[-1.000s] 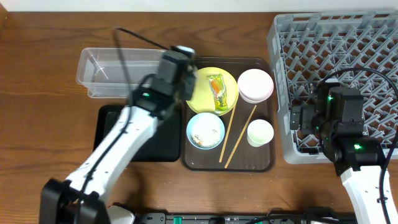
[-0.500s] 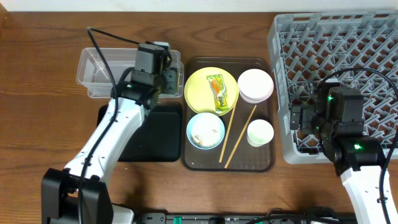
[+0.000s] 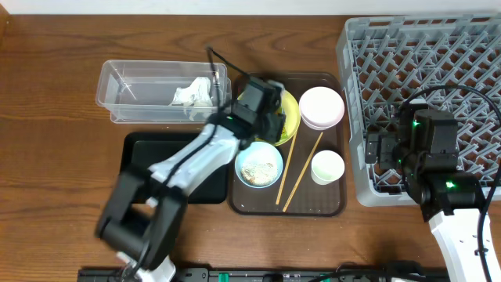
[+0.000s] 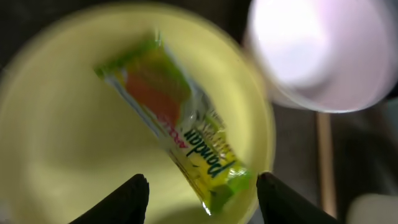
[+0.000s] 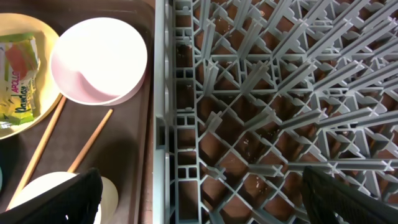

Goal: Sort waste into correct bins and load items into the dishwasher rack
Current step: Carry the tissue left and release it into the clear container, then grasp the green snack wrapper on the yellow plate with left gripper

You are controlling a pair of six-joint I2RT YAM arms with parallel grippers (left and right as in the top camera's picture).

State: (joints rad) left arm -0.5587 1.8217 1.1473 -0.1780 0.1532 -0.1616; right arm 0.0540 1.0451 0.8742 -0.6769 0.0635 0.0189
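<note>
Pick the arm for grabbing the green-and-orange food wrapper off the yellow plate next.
Left. The left gripper is open directly above the green-and-orange food wrapper on the round yellow plate. The right gripper is open too, but sits over the grey plastic dishwasher rack edge, farther away.

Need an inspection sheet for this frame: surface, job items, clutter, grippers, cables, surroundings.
Surface: wooden table, no spills seen.
Job's things: paper scrap lies in the clear tub. The black tray is bare where visible. The wrapper is on the yellow plate, and rice is in the light blue bowl. The white bowl, cup and chopsticks are on the brown tray. The rack shows no items.
Clutter: nothing seen.
Grippers: left gripper open, above the wrapper. Right gripper open, over the rack's edge.
Cables: left-arm cable and right-arm cable, both black loops.
Surroundings: pale strip behind the table.
</note>
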